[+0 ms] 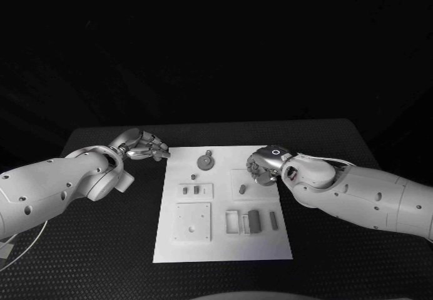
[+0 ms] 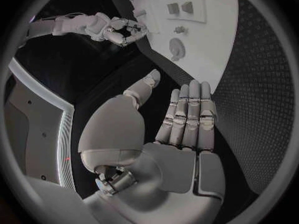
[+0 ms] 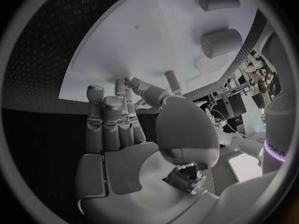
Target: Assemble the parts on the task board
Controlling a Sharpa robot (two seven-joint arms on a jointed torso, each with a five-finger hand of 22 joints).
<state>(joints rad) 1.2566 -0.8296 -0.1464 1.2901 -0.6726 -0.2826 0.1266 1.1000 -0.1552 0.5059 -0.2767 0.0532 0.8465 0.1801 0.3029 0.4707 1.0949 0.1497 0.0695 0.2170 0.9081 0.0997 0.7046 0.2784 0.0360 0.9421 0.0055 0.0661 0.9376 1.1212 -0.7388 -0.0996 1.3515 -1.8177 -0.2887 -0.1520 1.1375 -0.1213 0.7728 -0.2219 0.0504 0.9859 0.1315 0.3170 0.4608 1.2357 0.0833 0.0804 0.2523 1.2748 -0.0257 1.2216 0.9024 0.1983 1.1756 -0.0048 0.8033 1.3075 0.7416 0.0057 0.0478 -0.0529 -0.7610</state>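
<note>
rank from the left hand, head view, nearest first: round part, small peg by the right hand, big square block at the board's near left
1. Round part, board's far end, beside the left hand.
2. Big square block, near-left of the board.
3. Small peg, mid-board, right side.

We see the task board (image 1: 221,247) mid-bench (image 1: 108,250), parts (image 1: 206,162) on it, one robot hand (image 1: 144,145) at its far-left corner, another (image 1: 264,165) over its right side.
</note>
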